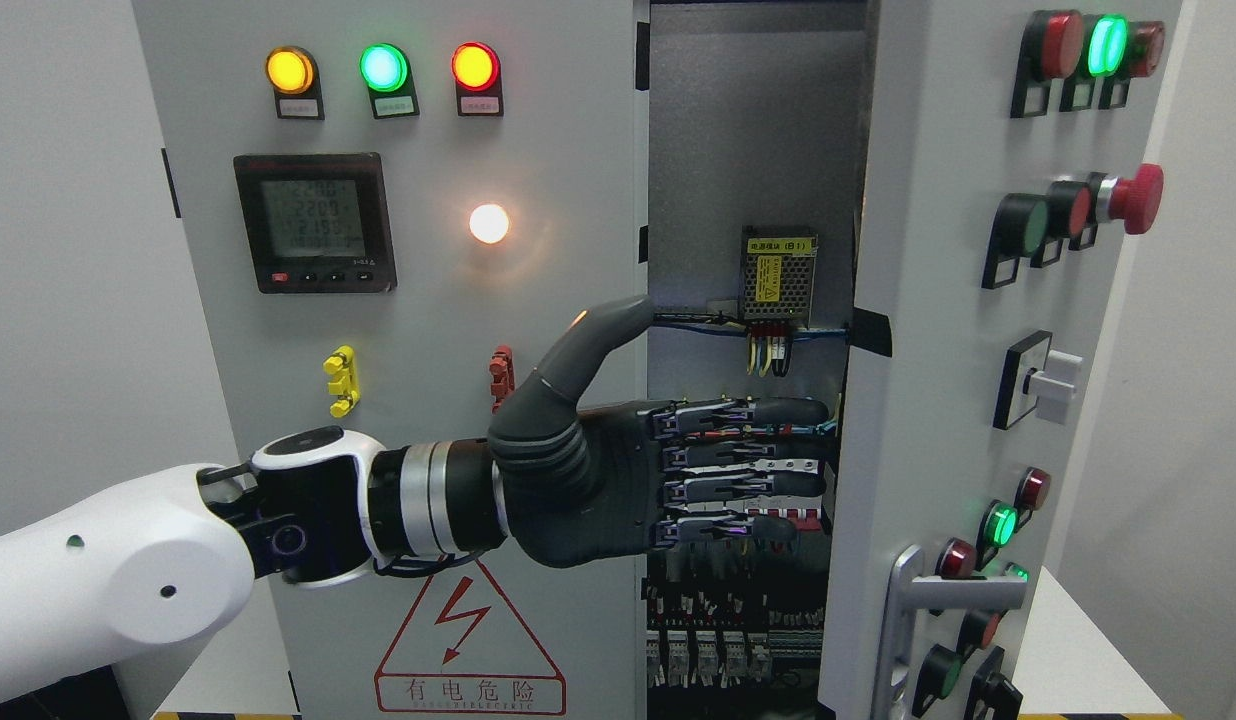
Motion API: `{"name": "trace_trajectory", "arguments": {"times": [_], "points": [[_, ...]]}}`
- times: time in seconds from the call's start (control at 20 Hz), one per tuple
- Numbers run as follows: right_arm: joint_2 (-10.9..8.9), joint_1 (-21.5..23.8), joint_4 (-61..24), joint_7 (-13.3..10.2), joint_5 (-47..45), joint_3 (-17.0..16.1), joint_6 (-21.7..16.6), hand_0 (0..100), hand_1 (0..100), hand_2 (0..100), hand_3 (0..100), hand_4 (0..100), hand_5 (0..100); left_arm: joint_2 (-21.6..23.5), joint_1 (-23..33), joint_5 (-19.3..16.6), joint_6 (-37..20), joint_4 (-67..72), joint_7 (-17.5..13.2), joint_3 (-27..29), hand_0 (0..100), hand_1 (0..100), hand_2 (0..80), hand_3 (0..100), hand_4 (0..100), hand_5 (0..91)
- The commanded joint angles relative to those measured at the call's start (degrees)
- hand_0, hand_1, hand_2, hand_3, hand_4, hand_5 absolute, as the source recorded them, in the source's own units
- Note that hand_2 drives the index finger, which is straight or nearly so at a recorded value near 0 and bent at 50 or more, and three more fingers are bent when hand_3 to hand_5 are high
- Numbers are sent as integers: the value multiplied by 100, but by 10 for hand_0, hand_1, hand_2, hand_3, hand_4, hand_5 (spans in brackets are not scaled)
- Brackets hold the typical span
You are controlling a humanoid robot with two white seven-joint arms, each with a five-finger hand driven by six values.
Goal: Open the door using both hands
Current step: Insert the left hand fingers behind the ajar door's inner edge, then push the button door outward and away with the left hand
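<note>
Reaching into gap between two doors (918, 330): one left hand (678, 480), four fingers (768, 410) extended, holding nothing.

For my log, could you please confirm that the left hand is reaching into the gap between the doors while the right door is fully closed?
Not quite: the right door is ajar, swung outward and exposing the wiring, as the head view shows. The left hand does reach into the gap between the doors.

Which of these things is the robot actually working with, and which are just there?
In the job:
left hand, fingers reaching into the gap
right door, swung partly open

Just there:
left door
indicator lamps
meter
warning sign
wiring inside
</note>
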Motion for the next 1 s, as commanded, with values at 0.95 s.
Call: {"name": "trace_trajectory", "arguments": {"times": [0.95], "points": [[0,0,0,-3,0,0,1,0,0,0,0,0,0,-1888,8,26,-156,464,801,273,0,0,0,0,32,0]]}}
